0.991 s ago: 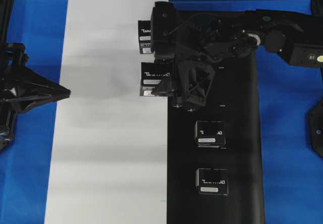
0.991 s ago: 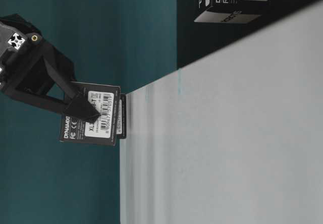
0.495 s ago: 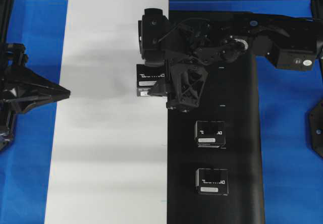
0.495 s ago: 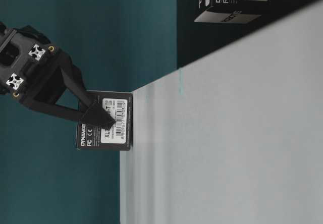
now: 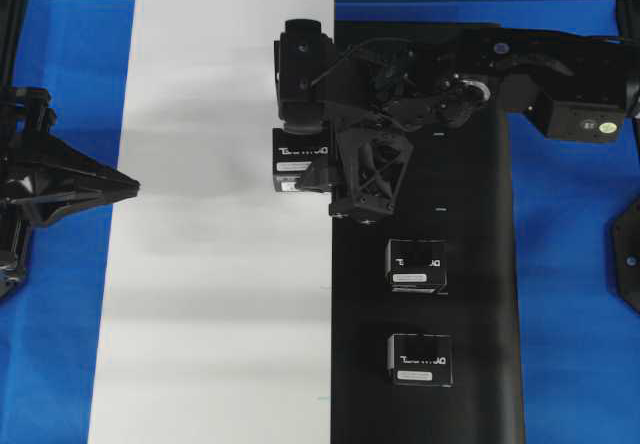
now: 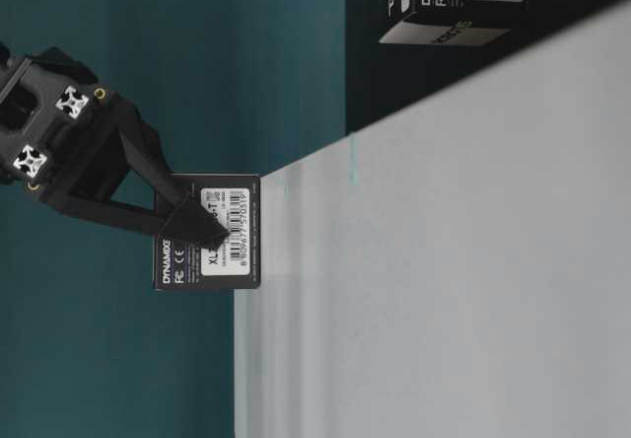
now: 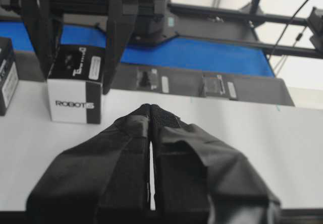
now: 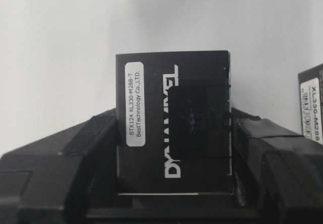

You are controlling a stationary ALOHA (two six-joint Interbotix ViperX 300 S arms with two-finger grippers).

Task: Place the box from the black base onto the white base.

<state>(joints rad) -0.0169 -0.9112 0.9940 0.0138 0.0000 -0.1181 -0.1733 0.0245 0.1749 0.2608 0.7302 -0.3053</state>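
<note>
- The box (image 5: pixel 302 156) is seen standing on the white base (image 5: pixel 200 264), close to the edge that meets the black base (image 5: pixel 470 364), with the fingers of the right gripper (image 8: pixel 174 148) on either side of it.
- Whether the box is clamped or already released cannot be told: 1 finger appears to touch it, and a thin gap is suggested at the other.
- If the gripper is raised before the jaws are clear, the box could be dragged, tipped or carried back over the seam.
- A second box (image 8: pixel 312 108) stands just beside it on the white base and could be knocked by a widening finger.
- That neighbour is shown by the 2 wrist views only; overhead it is hidden under the arm.
- Contact between box and sheet is shown by the table-level view and the left wrist view.
- A third box (image 5: pixel 416 264) and a fourth box (image 5: pixel 420 357) are left on the black base, seen in full only from overhead.
- Farthest off, the left gripper (image 7: pixel 150 118) is held closed and empty at the white base's outer edge.
</note>
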